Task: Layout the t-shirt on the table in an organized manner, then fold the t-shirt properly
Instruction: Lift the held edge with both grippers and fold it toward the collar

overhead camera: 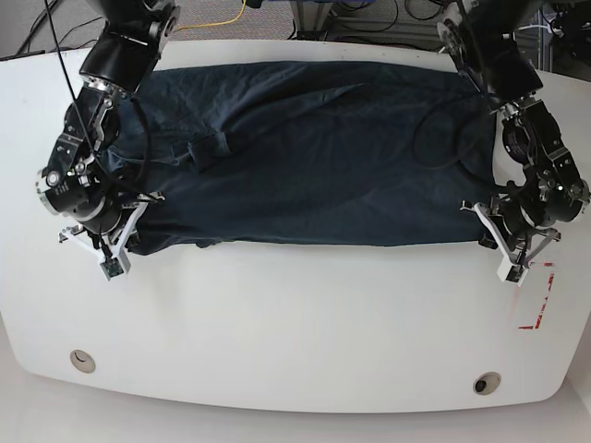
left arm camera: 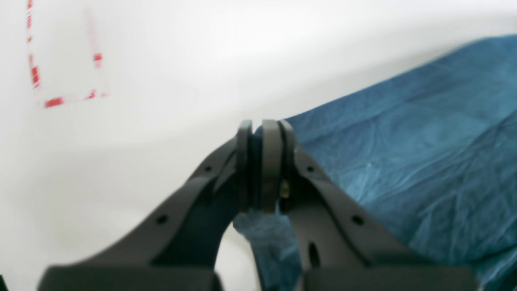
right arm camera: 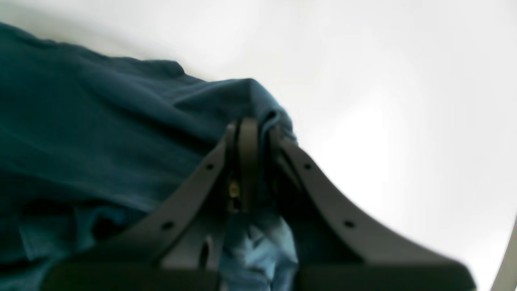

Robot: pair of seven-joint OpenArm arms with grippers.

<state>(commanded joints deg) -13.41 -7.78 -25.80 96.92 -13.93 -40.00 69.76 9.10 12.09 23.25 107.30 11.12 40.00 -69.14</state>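
Left wrist view: the left gripper (left arm camera: 260, 167) has its fingers clamped on a corner of the t-shirt (left arm camera: 420, 153), which spreads away on the right; worn red tape marks (left arm camera: 54, 101) lie on the white table (left arm camera: 169, 72) at upper left.

Right wrist view: the right gripper (right arm camera: 252, 161) is pinched on a bunched t-shirt (right arm camera: 101, 133) corner, its black fingers hiding the fabric beneath; bare table (right arm camera: 383, 81) on the right.

Base view: the t-shirt (overhead camera: 314, 157) lies spread across the table's (overhead camera: 295, 314) far half. Both arms cover its near corners. Two grommet holes (overhead camera: 487, 382) sit near the front edge.

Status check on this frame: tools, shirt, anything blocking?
Left tool shut on the t-shirt corner. Right tool shut on the opposite corner. Shirt spread wide across the table, wrinkled. Nothing in the way.
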